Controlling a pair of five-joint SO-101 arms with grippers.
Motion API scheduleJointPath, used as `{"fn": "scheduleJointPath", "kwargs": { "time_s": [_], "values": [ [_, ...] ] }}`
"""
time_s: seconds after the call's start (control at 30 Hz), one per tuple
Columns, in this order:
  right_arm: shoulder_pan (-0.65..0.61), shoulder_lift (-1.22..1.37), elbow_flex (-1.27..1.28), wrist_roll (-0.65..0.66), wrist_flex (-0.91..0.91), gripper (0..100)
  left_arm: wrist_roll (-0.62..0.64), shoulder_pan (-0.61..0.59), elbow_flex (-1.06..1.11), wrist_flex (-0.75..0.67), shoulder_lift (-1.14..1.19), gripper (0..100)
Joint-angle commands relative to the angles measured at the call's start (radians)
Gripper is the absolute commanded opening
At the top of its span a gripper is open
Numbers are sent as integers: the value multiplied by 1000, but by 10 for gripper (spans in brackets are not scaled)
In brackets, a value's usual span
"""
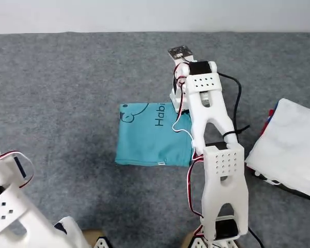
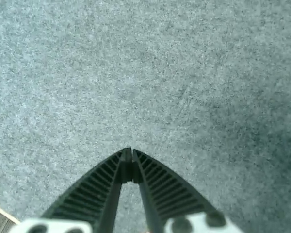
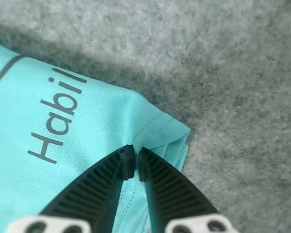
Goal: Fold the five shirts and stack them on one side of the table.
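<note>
The grey carpeted table (image 1: 67, 77) fills the room's middle. The right arm (image 1: 222, 170) reaches out from the near edge to the far side. The left arm (image 1: 10, 206) sits folded back at the near left corner.

A teal shirt (image 1: 150, 137) lies folded into a flat rectangle at the centre of the table, its right edge under the right arm. At the right edge lies a folded white shirt (image 1: 292, 144), well apart from the teal one, with strips of darker and red cloth showing under its edges.

From above, the arm's own body hides the fingers. The right wrist view shows what the overhead cannot: the right gripper (image 3: 134, 160) sits on the far right corner of the teal shirt, jaws drawn to a thin slit and pinching the cloth, the hem seams running in toward the tips. In the left wrist view, the left gripper (image 2: 131, 155) hangs over bare carpet, its ribbed jaws closed tip to tip with nothing between them.
</note>
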Motion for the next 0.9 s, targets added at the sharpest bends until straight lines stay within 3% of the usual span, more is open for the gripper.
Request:
{"fn": "scheduleJointPath", "kwargs": {
  "time_s": [0.0, 0.2, 0.53, 0.6, 0.77, 0.87],
  "values": [
    [18, -19, -60, 14, -2, 16, -11, 2, 2, -21, -12, 5],
    [35, -24, -60, 25, -62, 13, -11, 2, 1, -21, -12, 5],
    [91, -16, -60, 184, -156, 17, -11, 2, 1, -21, -12, 5],
    [88, -21, -58, 193, -128, 50, -11, 2, 2, -21, -12, 5],
    [82, -28, -89, 115, -31, 247, -11, 2, 4, -21, -12, 5],
    [81, -28, -141, 63, 36, 258, -11, 2, 4, -21, -12, 5]
  ]
}}
